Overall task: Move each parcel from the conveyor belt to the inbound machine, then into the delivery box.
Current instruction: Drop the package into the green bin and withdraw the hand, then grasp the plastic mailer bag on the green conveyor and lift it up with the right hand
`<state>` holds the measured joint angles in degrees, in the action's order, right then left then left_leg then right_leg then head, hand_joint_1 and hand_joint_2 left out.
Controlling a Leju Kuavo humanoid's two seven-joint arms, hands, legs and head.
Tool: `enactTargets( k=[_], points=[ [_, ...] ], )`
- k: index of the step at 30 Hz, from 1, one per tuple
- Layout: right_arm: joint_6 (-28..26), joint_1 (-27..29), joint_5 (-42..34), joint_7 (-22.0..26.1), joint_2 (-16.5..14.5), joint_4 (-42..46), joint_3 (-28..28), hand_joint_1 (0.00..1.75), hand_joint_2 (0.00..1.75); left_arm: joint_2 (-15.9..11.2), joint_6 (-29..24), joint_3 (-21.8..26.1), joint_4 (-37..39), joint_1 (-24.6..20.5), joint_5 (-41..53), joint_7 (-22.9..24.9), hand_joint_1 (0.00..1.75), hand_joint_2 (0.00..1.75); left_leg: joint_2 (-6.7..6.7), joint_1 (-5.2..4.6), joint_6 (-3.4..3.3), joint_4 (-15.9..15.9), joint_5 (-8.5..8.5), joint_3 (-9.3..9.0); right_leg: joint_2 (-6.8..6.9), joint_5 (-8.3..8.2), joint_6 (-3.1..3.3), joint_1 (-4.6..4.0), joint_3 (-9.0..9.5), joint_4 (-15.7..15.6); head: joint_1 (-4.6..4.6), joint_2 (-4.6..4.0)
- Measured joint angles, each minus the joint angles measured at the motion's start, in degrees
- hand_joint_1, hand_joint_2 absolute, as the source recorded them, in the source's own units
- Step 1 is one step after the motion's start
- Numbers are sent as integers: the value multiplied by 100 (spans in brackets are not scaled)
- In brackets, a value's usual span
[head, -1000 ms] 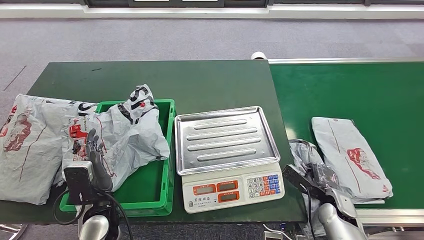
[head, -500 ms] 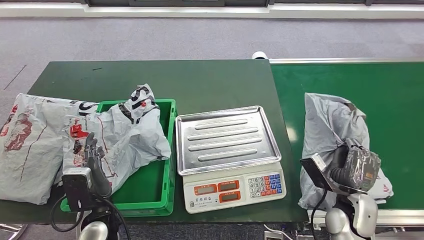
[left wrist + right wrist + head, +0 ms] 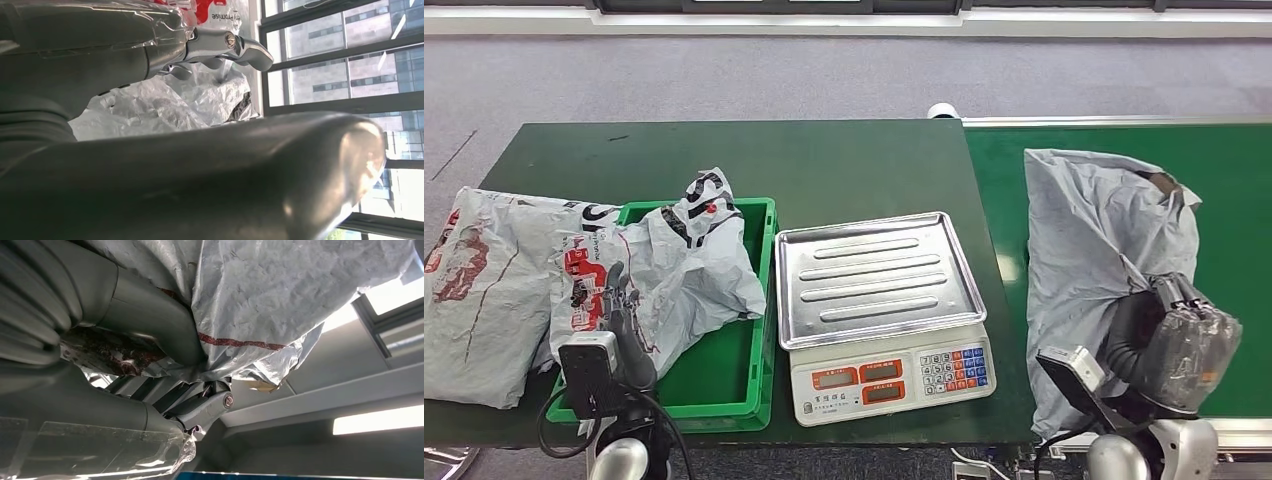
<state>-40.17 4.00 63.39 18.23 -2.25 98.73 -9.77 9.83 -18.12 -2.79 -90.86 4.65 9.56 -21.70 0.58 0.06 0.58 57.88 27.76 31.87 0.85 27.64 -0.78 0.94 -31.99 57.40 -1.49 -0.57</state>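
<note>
Above the conveyor belt (image 3: 1234, 200), the right hand (image 3: 1169, 335) now grips a lifted grey parcel (image 3: 1094, 240), ready for the scale (image 3: 879, 300); left hand's (image 3: 619, 325) grip unclear.

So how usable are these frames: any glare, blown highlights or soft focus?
Head view: evenly lit and sharp, mild sheen on the scale tray. Left wrist view: windows overexposed, the left hand a close, soft blur. Right wrist view: bright ceiling light strips, yet the grey parcel is crisp.

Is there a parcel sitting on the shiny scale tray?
No, the metal tray of the scale is bare, while the right hand holds a grey parcel over the conveyor belt.
</note>
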Motion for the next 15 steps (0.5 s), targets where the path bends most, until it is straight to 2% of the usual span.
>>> enactTargets(
  k=[5, 8, 12, 15],
  points=[
    [8, -524, -292, 198, 83, -240, 1, 175, 175, 4, 55, -22, 90, -98, -40, -1, 0, 0, 14, -1, -1, 0, -3, 1, -11, -10, -1, 1, -1, 1, 0, 0],
    [14, -1165, -372, 356, 123, -750, 51, 175, 175, 11, 62, -69, 170, -202, -52, -17, 0, 0, 19, -1, 0, 0, -14, 3, -14, -23, -4, 1, -3, 2, 0, 0],
    [22, -2248, -472, 243, 157, -1821, 431, 175, 175, 15, 57, -177, 353, -409, -86, -76, 0, 0, 28, -1, 1, 1, -37, 7, -25, -45, -2, 1, -14, 2, 1, 0],
    [22, -2735, -507, 205, 159, -2395, 680, 175, 175, 16, 51, -225, 459, -496, -111, -98, 0, 0, 15, 0, 5, 1, -45, 9, -13, -48, -1, 0, -15, 2, 2, 0]
  ],
)
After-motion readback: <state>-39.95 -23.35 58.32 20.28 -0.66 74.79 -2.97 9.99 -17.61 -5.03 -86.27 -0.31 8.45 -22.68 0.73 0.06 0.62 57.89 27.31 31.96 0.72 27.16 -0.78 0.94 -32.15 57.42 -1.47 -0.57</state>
